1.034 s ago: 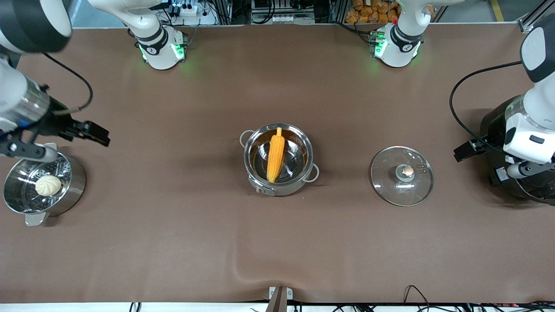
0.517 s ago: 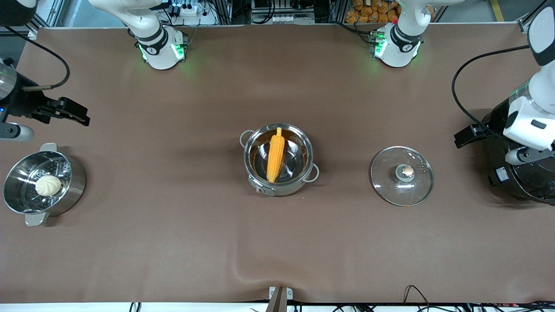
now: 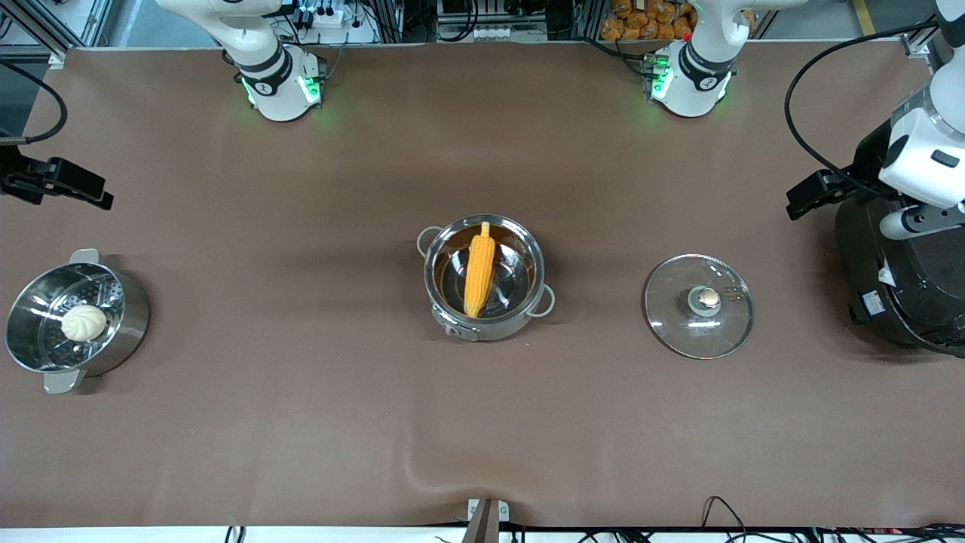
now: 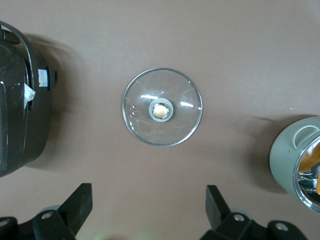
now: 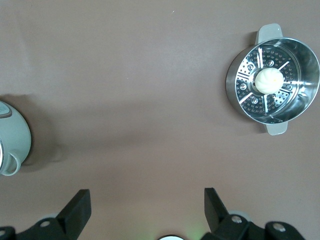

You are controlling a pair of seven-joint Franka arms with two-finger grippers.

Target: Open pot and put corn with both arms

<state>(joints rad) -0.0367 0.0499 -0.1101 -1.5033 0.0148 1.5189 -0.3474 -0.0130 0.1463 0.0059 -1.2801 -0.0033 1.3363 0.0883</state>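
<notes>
Steel pot [image 3: 484, 277]: stands uncovered mid-surface, between lid and steamer.
Corn [image 3: 479, 273]: lies inside the pot, stub end away from the front camera, tip leaning on the rim.
Lid [image 3: 699, 305]: flat on the surface, knob up, beside the pot toward the left arm's end, well apart from it.
State of task: by the look of it, both steps are done.
Risk: little from here; a careless sweep of the left arm could clip the rice cooker [image 3: 901, 275] it hangs over, or nudge the lid.
Second risk: the corn's tip rests high, so a knock to the pot might roll it.
Left tool [image 4: 149, 212]: spread wide, holding nothing, touching nothing, up over the surface beside the cooker.
Right tool [image 5: 147, 212]: spread wide, empty, high at the surface edge near the steamer [image 3: 74, 323] with its bun [image 3: 84, 322].
</notes>
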